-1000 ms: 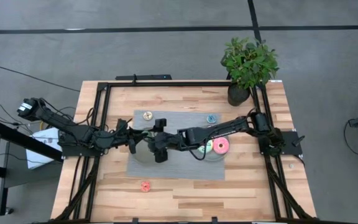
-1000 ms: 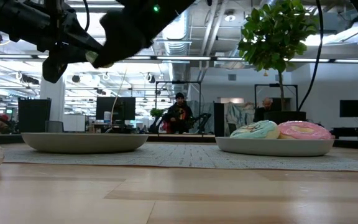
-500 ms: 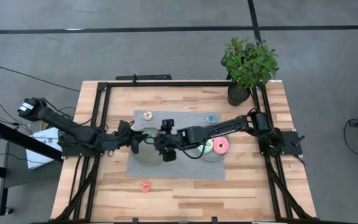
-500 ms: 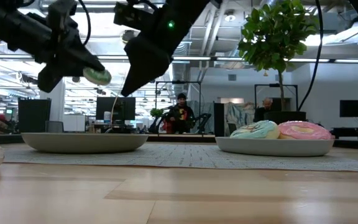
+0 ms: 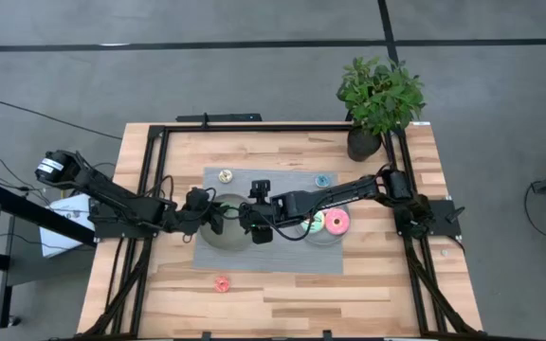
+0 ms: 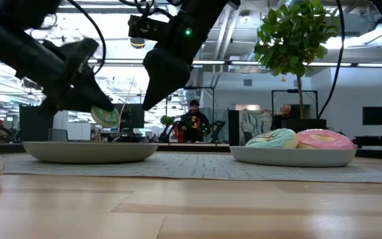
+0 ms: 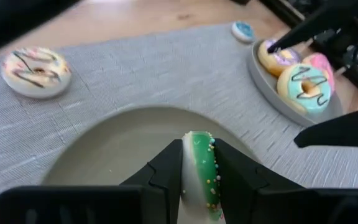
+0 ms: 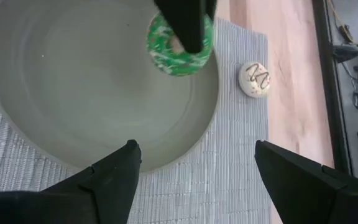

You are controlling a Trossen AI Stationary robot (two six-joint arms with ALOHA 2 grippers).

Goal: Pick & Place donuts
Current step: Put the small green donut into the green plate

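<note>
Pinching one small green sprinkled donut [image 7: 199,171] upright over the smooth grey plate [image 5: 218,234], left gripper [image 7: 197,163]; right gripper [image 8: 197,163] hangs spread. Three large iced rings fill the other plate [image 5: 325,237] on the woven mat [image 5: 273,256].

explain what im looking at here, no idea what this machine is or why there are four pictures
It is a robot with two dark arms at a wooden table, sorting toy donuts. One picture looks straight down, one looks level across the table top, and two come from cameras on the arms' wrists.

On a grey woven mat sit two grey round plates. The left plate has nothing lying in it; the right plate holds a pink, a mint-green and a white-lilac ring donut. Small tan, blue and red donuts lie loose.

The left gripper pinches a small green sprinkled ring donut on edge above the left plate. The right gripper hangs open nearby, holding nothing.
</note>
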